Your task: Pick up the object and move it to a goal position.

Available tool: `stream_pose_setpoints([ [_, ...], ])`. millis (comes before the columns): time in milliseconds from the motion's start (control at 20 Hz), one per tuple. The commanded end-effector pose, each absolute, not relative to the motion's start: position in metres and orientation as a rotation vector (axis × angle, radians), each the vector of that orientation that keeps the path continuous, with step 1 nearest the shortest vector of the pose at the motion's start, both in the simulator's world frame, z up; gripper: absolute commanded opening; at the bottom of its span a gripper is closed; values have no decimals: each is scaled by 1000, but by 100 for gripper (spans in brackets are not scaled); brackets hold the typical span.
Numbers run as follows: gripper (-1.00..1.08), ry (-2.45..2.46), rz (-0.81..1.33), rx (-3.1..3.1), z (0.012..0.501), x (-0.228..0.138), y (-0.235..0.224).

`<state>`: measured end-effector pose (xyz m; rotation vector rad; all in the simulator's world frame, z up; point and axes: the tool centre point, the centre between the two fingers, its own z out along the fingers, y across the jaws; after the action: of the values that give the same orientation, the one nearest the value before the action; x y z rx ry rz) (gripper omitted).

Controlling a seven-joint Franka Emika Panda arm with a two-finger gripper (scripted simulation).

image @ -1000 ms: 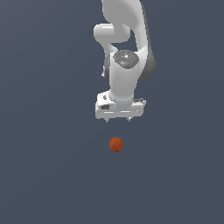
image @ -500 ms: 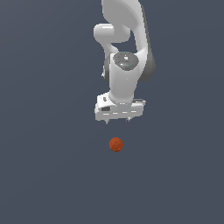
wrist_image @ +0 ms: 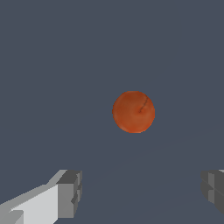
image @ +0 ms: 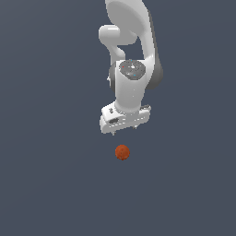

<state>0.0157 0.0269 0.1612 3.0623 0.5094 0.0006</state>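
A: Where is the ball sitting?

B: The ball [image: 122,152] is lying on the dark grey floor [image: 46,175]; I'm hovering my gripper [image: 125,129] just above it, not touching; nothing between my fingers.

A: Gripper state?

B: I'm holding the jaws spread wide; in the wrist view both fingertips [wrist_image: 70,192] are standing well apart, the ball [wrist_image: 133,111] showing beyond them, narrower than the gap.

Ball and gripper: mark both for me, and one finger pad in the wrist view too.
ball [image: 122,152], exterior view, centre of its orange surface
gripper [image: 125,130], exterior view, midway between the fingertips under the white hand, jaws open
finger pad [wrist_image: 70,194], wrist view, grey face of one fingertip
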Motion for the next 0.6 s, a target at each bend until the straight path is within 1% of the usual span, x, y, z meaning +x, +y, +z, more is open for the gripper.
stream_pose_setpoints([
  [0,100,607,-3,3045,158,19,27],
  [550,100,1054,-15,2926,141,32,26],
])
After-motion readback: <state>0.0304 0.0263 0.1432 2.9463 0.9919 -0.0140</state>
